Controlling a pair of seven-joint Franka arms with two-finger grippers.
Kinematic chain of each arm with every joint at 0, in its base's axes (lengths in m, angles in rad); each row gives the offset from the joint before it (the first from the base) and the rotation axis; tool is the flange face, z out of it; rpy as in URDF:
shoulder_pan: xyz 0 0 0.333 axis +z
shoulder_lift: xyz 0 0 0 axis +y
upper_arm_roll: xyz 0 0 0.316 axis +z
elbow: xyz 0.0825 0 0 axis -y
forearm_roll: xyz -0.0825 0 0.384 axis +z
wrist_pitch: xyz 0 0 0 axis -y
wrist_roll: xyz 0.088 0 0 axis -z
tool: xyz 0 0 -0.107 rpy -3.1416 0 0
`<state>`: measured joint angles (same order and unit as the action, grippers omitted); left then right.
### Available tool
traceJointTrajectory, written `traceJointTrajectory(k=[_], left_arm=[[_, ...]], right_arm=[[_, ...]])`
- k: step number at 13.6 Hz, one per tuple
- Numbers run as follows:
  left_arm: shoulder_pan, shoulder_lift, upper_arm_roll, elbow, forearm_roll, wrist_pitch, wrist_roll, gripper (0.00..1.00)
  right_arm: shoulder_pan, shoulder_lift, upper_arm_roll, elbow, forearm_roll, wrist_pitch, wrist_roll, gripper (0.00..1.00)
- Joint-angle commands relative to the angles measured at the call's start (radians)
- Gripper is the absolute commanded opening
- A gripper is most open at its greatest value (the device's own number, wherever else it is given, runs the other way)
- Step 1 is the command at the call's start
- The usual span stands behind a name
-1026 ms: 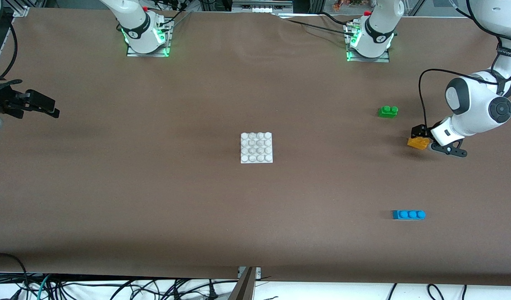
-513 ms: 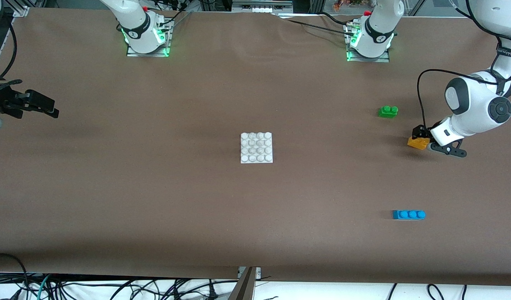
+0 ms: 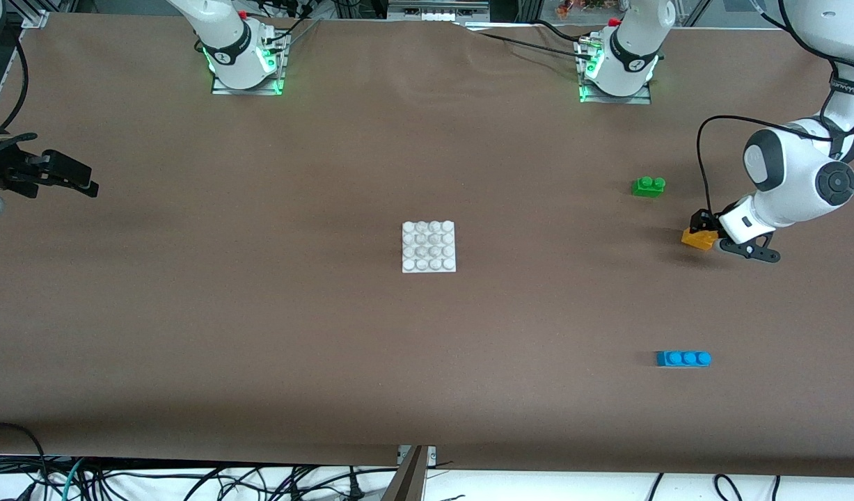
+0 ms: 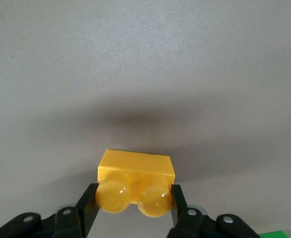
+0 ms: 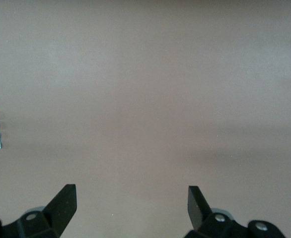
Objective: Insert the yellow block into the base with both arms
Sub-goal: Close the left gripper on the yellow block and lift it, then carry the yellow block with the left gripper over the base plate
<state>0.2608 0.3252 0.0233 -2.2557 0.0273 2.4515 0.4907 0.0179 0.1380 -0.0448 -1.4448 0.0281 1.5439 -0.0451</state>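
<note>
Matte brown table; left gripper [image 4: 134, 198] fingers pinch glossy two-stud yellow block [image 4: 135, 179]; right gripper [image 5: 131, 203] fingers spread.

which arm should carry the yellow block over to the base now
Left, most likely. The left gripper is already shut on the yellow block, at its own end of the table. The right gripper waits open over bare table, away from the base.

Brown bench [image 3: 259, 334] w/ four items on it: white studded base [image 3: 429, 246] at centre; toward left arm's end, green brick [image 3: 648, 186], yellow block [image 3: 698, 239] nearer front camera than green, and blue 3-stud brick [image 3: 683, 358] nearest front camera. All well apart.
</note>
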Motion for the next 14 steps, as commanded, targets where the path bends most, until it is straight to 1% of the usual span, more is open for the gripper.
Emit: traceJointTrajectory(k=[1, 3, 6, 7, 8, 9, 10, 11, 12, 14], left_arm=[[-0.008, -0.066, 0.004, -0.012, 0.005, -0.046, -0.017, 0.00], [-0.027, -0.129, 0.001, -0.001, 0.002, -0.107, -0.072, 0.00], [-0.142, -0.207, -0.003, 0.043, 0.000, -0.239, -0.237, 0.00], [-0.188, -0.230, -0.014, 0.050, -0.010, -0.267, -0.300, 0.00], [-0.216, -0.233, -0.052, 0.077, -0.059, -0.299, -0.346, 0.00], [-0.230, -0.229, -0.092, 0.106, -0.131, -0.333, -0.389, 0.00], [-0.282, -0.223, -0.121, 0.123, -0.179, -0.338, -0.465, 0.00], [-0.340, -0.219, -0.126, 0.128, -0.188, -0.336, -0.556, 0.00], [-0.394, -0.195, -0.134, 0.155, -0.190, -0.335, -0.651, 0.00], [-0.504, -0.097, -0.145, 0.262, -0.208, -0.325, -0.821, 0.00]], right_arm=[[-0.006, -0.005, 0.003, -0.009, -0.008, 0.005, -0.006, 0.99], [-0.009, 0.000, 0.003, -0.008, -0.010, 0.009, -0.009, 0.99], [-0.006, 0.008, 0.003, -0.002, -0.030, 0.015, -0.009, 0.99], [-0.003, 0.008, 0.003, -0.002, -0.030, 0.013, -0.009, 0.99], [0.000, 0.008, 0.005, -0.002, -0.030, 0.013, -0.009, 0.99], [0.001, 0.008, 0.006, -0.002, -0.031, 0.015, -0.006, 0.99], [0.002, 0.009, 0.008, -0.002, -0.046, 0.015, -0.004, 0.99], [0.002, 0.009, 0.011, -0.002, -0.057, 0.015, -0.004, 0.99], [0.005, 0.009, 0.013, -0.002, -0.065, 0.015, -0.004, 0.99], [0.034, 0.009, 0.011, -0.002, -0.077, 0.013, -0.006, 0.99]])
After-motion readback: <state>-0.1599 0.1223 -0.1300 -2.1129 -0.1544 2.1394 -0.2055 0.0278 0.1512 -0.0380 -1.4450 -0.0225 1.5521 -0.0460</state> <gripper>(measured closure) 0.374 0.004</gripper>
